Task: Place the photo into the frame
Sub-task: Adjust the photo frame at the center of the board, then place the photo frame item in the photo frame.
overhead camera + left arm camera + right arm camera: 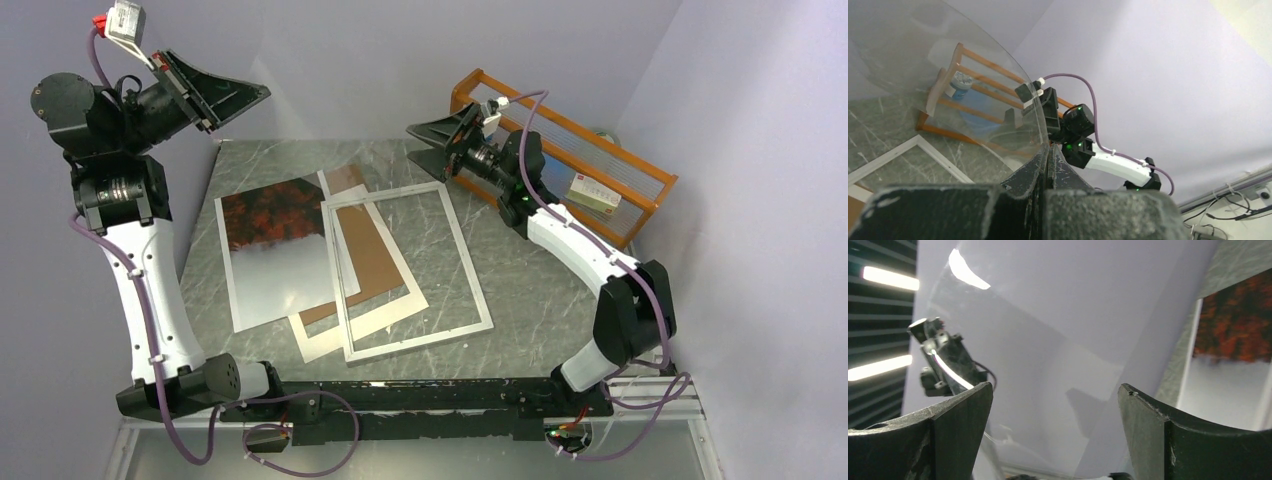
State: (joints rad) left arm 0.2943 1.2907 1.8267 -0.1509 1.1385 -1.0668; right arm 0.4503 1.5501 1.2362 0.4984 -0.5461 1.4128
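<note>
**Photo and frame flat on the table, both grippers raised beyond**

On the grey marbled table (520,290), the glossy photo (275,250) lies centre-left, just beside the thin white frame (466,255), which overlaps a brown board (375,255). Behind are an orange slatted rack (600,140) and pale lilac walls. The left gripper (1048,165), upper left, pinches a clear curved sheet (948,75). The right gripper (1055,430) gapes wide.

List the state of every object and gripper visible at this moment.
photo: flat on the table, left of the frame, not in it.
frame: flat on the table, centre open.
brown backing board: flat, partly under the frame.
clear sheet: off the table, bowed, pinched at one edge.
left gripper: shut on the clear sheet.
right gripper: open, gripping nothing.
orange rack: upright, back right.
</note>
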